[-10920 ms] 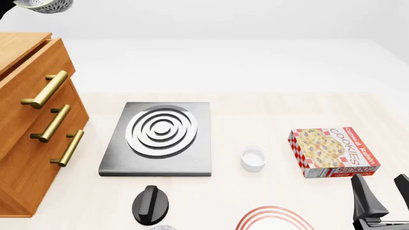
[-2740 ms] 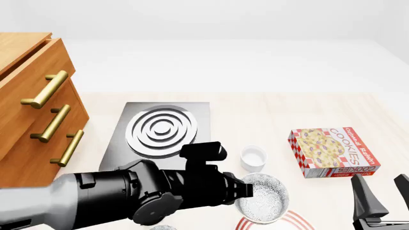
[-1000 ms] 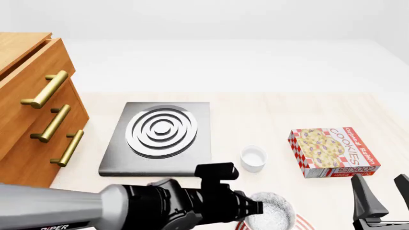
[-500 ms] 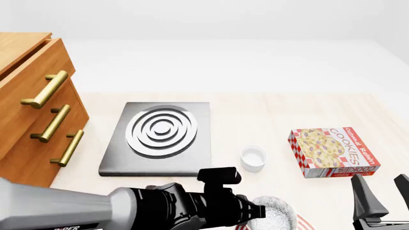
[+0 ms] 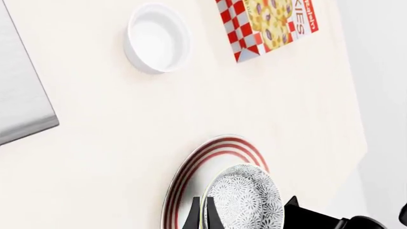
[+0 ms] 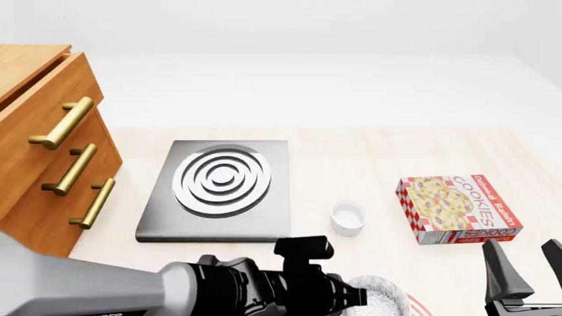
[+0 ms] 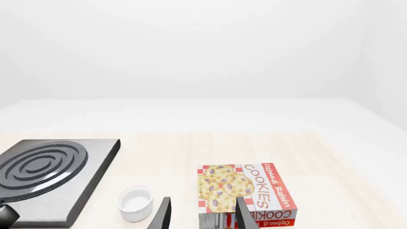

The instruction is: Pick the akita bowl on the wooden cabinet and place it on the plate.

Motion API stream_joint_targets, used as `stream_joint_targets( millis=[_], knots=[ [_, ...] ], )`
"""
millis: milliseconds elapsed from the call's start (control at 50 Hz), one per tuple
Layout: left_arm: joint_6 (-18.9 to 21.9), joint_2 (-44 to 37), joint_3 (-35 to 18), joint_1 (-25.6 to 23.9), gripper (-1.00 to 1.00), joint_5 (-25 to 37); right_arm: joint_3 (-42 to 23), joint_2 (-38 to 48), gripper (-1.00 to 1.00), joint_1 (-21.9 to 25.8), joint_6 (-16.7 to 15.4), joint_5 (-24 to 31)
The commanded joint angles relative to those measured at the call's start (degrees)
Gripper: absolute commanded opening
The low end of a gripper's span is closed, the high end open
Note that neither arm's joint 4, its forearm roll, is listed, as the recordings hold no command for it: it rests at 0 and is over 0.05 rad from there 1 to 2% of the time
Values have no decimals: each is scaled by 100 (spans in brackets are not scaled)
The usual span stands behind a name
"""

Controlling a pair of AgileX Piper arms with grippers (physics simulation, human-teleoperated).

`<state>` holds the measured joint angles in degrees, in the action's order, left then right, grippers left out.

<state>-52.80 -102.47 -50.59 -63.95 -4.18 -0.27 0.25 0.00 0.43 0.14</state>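
Left gripper (image 5: 201, 220) pinching the rim of the speckled bowl (image 5: 245, 200), bowl sitting over the red-ringed plate (image 5: 190, 176) at the table's near edge, right gripper (image 7: 202, 214) idling open, empty, facing the cookie box (image 7: 245, 191).

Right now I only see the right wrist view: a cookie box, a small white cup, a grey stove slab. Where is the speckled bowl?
Observer: The whitish-grey speckled deep bowl is over the round white plate with red rings, at the table's near edge.
Operator: Is anything holding it?
Observer: Yes, the left claw pinches its rim. I cannot tell whether it touches the plate.
Operator: And the cabinet?
Observer: The orange-brown wooden cabinet with brass handles stands left of the grey square stove slab.
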Motion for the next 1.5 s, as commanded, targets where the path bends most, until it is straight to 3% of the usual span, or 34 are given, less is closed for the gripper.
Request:
stream_joint_targets(
  millis=[20,1280,1460,1500],
  knots=[
    [-45,-57,-13,-37,-100,-84,0,0,100,0,-1,0],
    [-193,-296,4,-91,-100,-303,0,0,100,0,0,0],
    [-109,-261,-13,13,-100,-299,0,0,100,0,0,0],
    [112,-232,-104,181,-100,-187,0,0,100,0,0,0]
  ],
)
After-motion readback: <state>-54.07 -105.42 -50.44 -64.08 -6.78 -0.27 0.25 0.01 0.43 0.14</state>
